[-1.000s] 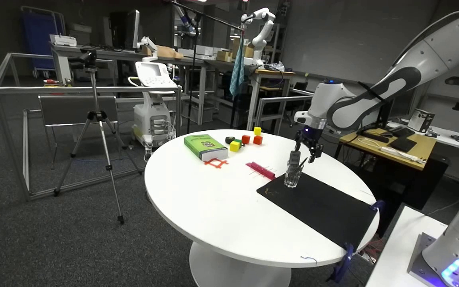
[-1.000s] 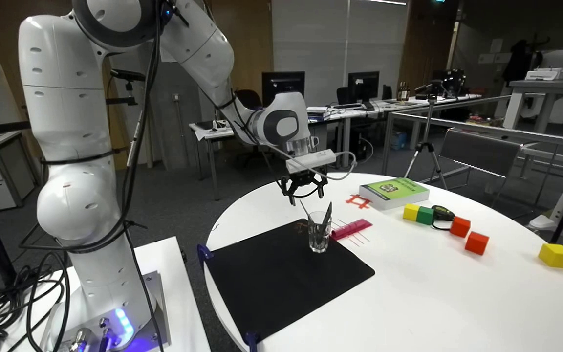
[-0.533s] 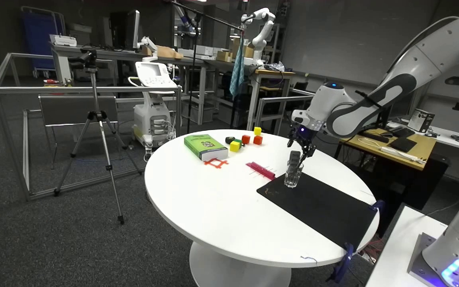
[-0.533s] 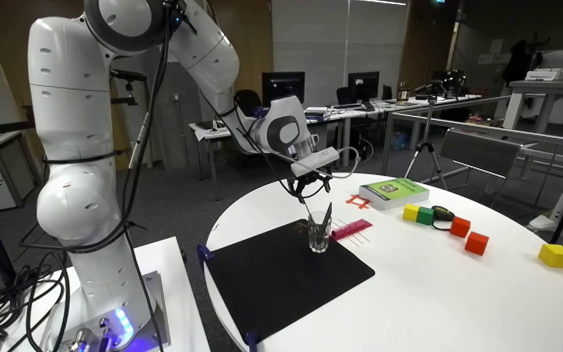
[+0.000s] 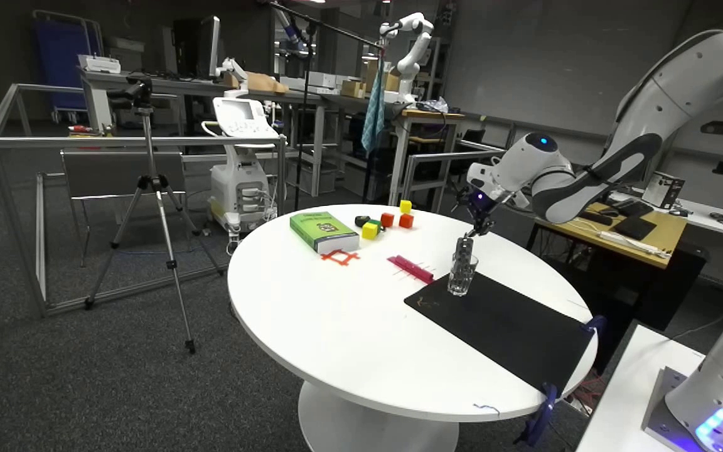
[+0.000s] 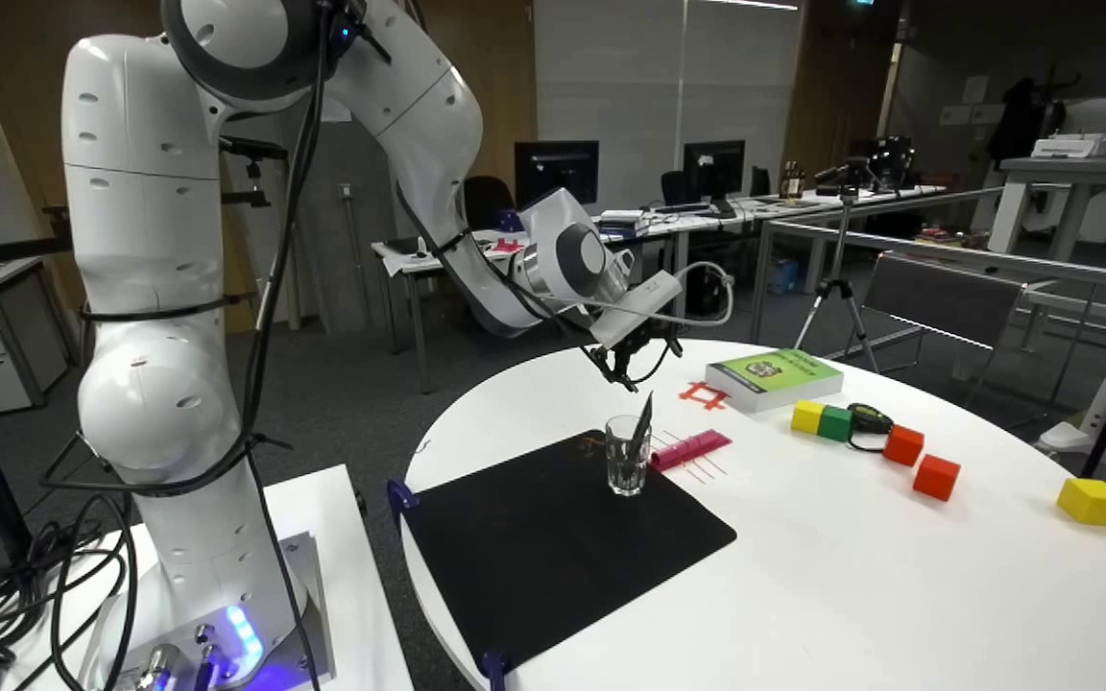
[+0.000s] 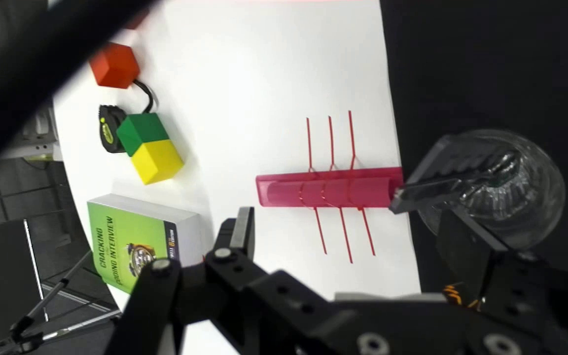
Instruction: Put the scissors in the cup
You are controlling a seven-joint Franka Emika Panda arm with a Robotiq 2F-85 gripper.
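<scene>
Closest to the wrist camera, a blurred dark bar (image 7: pixel 32 74) cuts off the upper left corner of the wrist view. The gripper (image 7: pixel 349 222) stands with its black fingers (image 7: pixel 243 231) spread wide and nothing held between them; one finger covers part of the rim of the cup (image 7: pixel 515 192), and whether they touch cannot be told. The cup, clear fluted glass, stands upright on the flat black mat (image 6: pixel 553 547), close to an edge. A dark, flat, ribbed piece (image 7: pixel 439 162) leans out of it, its lower end lost in the glare; whether this is the scissors is unclear. Just past the mat's edge lies a translucent magenta tube (image 7: pixel 323 192) crossed by thin red rods (image 7: pixel 351 134), one end partly hidden by the ribbed piece. Beyond, a broad stretch of smooth white round table (image 6: pixel 851 576) reaches to a green-covered book (image 6: pixel 774 377), in the wrist view one corner behind the gripper, then a green block (image 7: pixel 142 130) touching a yellow block (image 7: pixel 157 161), a black tape measure (image 7: pixel 111 128) and red blocks (image 7: pixel 115 66), one largely cut off by the bar. Past the table rim a tripod (image 5: pixel 155 182) stands on dark carpet (image 5: pixel 85 376)
</scene>
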